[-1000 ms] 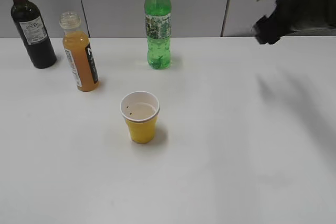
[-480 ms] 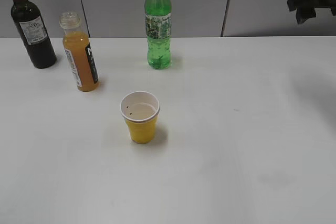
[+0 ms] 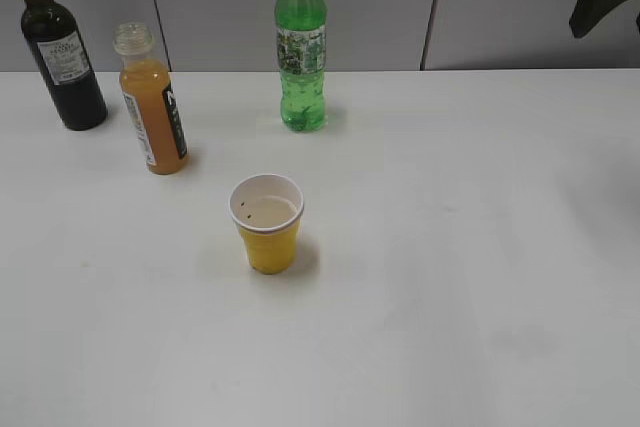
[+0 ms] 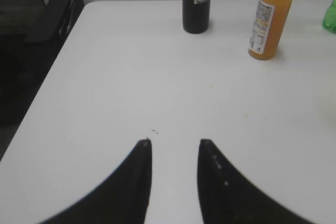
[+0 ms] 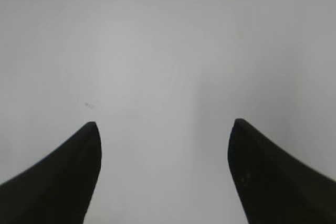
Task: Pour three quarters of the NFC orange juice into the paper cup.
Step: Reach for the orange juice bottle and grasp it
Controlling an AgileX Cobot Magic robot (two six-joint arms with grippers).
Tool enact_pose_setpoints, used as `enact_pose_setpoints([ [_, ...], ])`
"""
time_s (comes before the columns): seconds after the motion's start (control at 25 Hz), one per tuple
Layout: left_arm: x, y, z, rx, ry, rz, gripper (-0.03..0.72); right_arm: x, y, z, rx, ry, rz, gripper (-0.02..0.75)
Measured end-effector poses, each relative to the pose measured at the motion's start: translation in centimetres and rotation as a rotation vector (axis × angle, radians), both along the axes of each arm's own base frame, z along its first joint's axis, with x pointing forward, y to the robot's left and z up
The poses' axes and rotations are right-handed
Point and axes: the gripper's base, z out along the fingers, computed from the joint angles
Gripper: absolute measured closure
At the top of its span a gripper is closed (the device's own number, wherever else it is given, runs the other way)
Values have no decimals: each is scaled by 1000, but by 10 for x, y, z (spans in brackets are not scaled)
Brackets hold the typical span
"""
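Three bottles and one cup are counted on the white table [image 3: 450,277], plus two grippers, so not a crowded scene at all. The NFC orange juice [image 3: 152,100] is seen standing upright toward the back left, a small clear plastic bottle with a wide open neck and no cap, filled with orange liquid nearly up to the shoulder and wrapped in a white-and-black label. A dark wine bottle [image 3: 55,42] is parked just to its left, and a taller green bottle [image 3: 301,42] with a yellow cap is set further right along the back edge. The paper cup [image 3: 267,222] is placed in front of all three, apart from them, roughly mid-table; it's yellow outside, white inside with a white rim, and a couple of tiny dark specks can be made out on the inner wall. The left gripper [image 4: 174,148] is held fairly high over bare table with its jaws only partly apart and nothing between them, the juice well ahead of it. The right gripper [image 5: 164,129] is spread wide over empty tabletop, nothing pinched; in the exterior view only a dark bit of it is caught at the top right corner.
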Motion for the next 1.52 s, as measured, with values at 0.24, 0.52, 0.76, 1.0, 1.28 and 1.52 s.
enact_pose_setpoints([
  [0.24,0,0,0,0,0,0,451,-49,-3,31,7,-49,5,141],
  [0.52,0,0,0,0,0,0,451,-158,-10,31,3,-44,8,141],
  [0.76,0,0,0,0,0,0,451,-236,-16,11,-1,-88,19,141],
  [1.0,0,0,0,0,0,0,451,-299,-20,-12,5,-209,16,141],
  [1.28,0,0,0,0,0,0,451,-352,-24,-37,15,-398,14,141],
  [1.52,0,0,0,0,0,0,451,-383,-26,-50,19,-567,20,141],
])
